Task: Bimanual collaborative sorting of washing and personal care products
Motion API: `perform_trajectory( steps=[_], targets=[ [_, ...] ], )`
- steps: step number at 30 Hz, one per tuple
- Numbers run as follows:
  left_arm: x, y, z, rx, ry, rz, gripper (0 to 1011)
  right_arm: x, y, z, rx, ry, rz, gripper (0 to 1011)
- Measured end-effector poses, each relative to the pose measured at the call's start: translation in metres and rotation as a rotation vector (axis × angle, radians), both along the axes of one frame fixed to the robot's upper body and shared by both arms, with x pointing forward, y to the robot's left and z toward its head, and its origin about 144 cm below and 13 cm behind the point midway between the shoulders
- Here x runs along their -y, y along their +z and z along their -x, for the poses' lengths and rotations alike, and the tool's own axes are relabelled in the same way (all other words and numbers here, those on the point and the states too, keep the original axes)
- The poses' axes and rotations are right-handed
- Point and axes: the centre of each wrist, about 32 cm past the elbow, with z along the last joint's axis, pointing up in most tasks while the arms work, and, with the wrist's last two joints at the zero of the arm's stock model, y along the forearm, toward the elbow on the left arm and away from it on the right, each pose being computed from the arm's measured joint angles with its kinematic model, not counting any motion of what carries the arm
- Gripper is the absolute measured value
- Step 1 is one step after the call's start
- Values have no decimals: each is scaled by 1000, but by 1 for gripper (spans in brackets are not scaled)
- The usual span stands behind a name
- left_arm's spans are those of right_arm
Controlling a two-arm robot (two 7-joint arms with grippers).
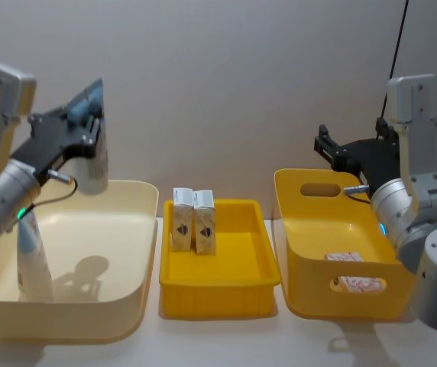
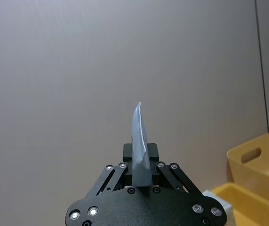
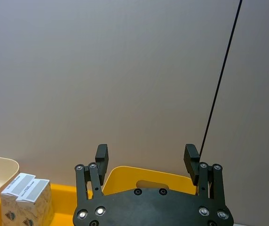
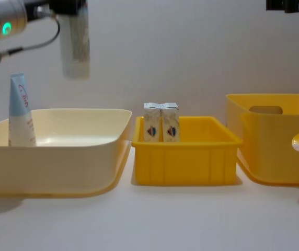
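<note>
A white squeeze tube (image 4: 75,49) is held by its pale blue end in the closed left gripper (image 2: 141,154) and hangs high above the cream bin (image 4: 71,157), at whose left side a second tube (image 4: 20,112) is stood upright. The grip is taken only on the thin flattened end, so the tube could be set swinging or slipped free if the arm is moved sharply. If it is released from this height, it could be bounced off the bin's floor or rim onto the worktop (image 4: 165,219), or the standing tube could be struck and knocked flat. The right gripper (image 3: 146,157) is held wide open and empty above the tall yellow bin (image 1: 310,252), where pale packets (image 1: 348,260) are seen; what they are cannot be told. Two small white cartons (image 1: 193,220) are stood touching, side by side, at the far left corner of the yellow tray (image 1: 226,302) between the bins, and could be toppled if an arm is swept low across them.
</note>
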Motion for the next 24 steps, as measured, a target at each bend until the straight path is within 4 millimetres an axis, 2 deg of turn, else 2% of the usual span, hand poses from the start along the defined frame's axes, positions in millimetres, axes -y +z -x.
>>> perform_trajectory(
  steps=[4,14,24],
  targets=[
    [1,16,-3,58,-44,39,180,0,0,0,0,0,0,1001],
    [6,42,-11,142,-165,132,180,0,0,-4,10,55,34,1001],
    [12,50,-15,166,-247,190,180,0,-1,-6,7,175,61,1001]
  ],
)
